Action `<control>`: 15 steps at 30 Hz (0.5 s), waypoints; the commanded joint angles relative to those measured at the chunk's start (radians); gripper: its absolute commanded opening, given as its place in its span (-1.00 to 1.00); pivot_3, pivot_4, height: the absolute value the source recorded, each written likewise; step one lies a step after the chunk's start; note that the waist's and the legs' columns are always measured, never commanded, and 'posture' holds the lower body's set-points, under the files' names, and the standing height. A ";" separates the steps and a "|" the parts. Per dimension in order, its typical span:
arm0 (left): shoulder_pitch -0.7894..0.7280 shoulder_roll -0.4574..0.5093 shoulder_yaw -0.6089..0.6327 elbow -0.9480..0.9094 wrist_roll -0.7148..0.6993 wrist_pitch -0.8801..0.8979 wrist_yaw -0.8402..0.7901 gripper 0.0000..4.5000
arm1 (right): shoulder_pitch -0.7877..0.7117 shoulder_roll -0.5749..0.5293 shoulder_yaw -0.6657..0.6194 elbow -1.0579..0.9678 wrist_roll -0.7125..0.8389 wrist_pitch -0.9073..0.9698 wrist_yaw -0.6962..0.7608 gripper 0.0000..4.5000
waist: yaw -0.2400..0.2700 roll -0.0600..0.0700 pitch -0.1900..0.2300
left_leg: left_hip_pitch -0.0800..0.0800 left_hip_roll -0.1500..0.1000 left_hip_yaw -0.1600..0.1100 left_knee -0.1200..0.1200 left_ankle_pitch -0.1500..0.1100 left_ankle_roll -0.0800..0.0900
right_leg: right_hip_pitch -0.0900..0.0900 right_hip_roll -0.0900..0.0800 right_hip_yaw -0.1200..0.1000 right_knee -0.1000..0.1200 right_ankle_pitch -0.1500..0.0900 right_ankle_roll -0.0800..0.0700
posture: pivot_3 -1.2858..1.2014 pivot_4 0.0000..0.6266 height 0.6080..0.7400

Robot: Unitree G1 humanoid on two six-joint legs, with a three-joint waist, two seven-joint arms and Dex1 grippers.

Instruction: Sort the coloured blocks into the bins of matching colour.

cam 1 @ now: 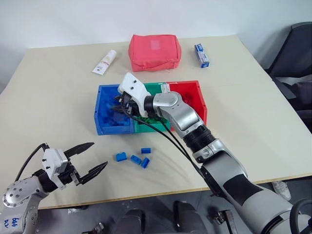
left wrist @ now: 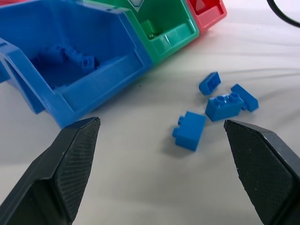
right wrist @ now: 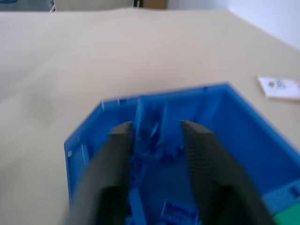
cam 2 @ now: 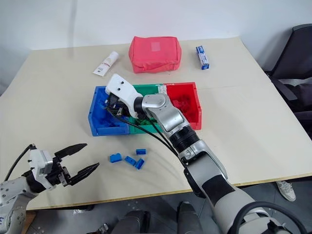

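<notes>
Just ahead of the wide-open left gripper (left wrist: pixel 159 154), four blue blocks (cam 1: pixel 132 158) lie scattered at mixed angles, nothing between. Beyond, the right gripper (right wrist: pixel 154 131), fingers parted, hangs over the blue bin (cam 1: pixel 100 119); a red pouch (cam 1: pixel 154 51) sits farther off.

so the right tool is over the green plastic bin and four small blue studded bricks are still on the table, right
Not quite: the right tool is over the blue plastic bin, not the green one, as the right wrist view shows. Four small blue studded bricks do lie on the beige table.
</notes>
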 commanded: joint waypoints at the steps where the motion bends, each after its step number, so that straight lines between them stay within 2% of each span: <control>1: -0.010 0.002 0.013 -0.028 -0.007 -0.004 0.013 1.00 | 0.030 -0.042 -0.055 -0.084 0.025 -0.087 0.053 0.43 | -0.001 0.000 0.000 | 0.000 0.000 0.000 0.000 0.000 0.000 | 0.000 0.000 0.000 0.000 0.000 0.000 | 0.03 -0.52 1.00; 5: -0.043 0.009 0.010 0.000 -0.004 0.005 0.018 1.00 | 0.153 -0.151 -0.114 -0.247 0.106 -0.155 0.197 0.99 | 0.001 0.000 0.000 | 0.000 0.000 0.000 0.001 0.000 0.000 | 0.000 0.000 0.000 0.000 0.000 0.000 | 0.03 -0.52 1.00; 11: -0.113 0.068 0.005 0.093 0.013 0.000 -0.042 1.00 | 0.456 -0.413 -0.258 -0.502 0.240 -0.204 0.369 0.99 | 0.012 0.000 0.000 | 0.000 0.000 0.000 0.001 0.000 0.000 | 0.002 0.000 0.000 -0.002 0.000 0.001 | 0.03 -0.52 1.00; 15: -0.140 0.117 -0.007 0.148 0.036 0.001 -0.086 1.00 | 0.617 -0.526 -0.331 -0.595 0.305 -0.224 0.440 0.99 | 0.006 0.000 0.000 | 0.001 0.001 0.002 0.001 0.000 0.000 | 0.002 0.000 0.001 -0.002 0.000 0.001 | 0.03 -0.52 1.00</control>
